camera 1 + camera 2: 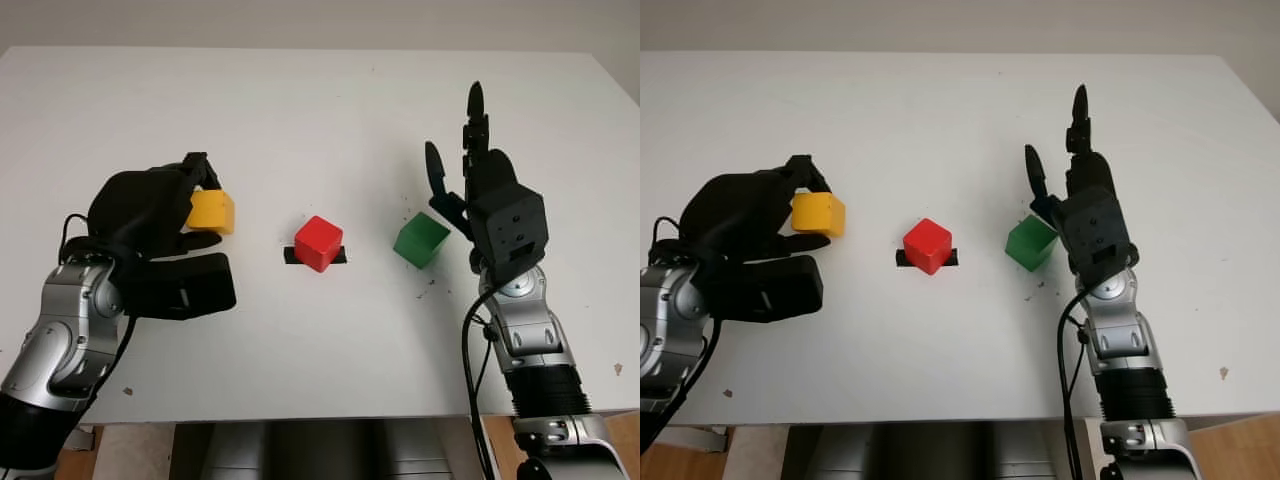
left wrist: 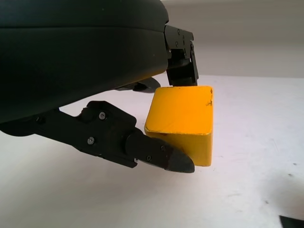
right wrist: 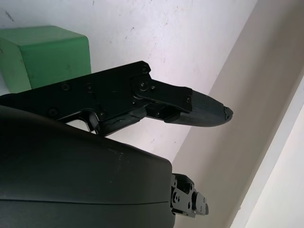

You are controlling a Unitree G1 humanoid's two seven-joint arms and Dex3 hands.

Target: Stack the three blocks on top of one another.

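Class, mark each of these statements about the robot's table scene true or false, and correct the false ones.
1. The left hand grips the yellow block. True.
2. The red block is stacked on the green block. False: they sit apart on the table.
3. The right hand holds the green block. False: it is open beside it.
4. The red block sits on a black mark. True.
5. The red block lies between the other two. True.

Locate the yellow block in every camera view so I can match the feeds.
Left eye: yellow block at left, in the left hand.
Right eye: same, left of the red block.
Left wrist: centre, between the fingers.
Right wrist: the green block instead.
Shared landmark: red block.
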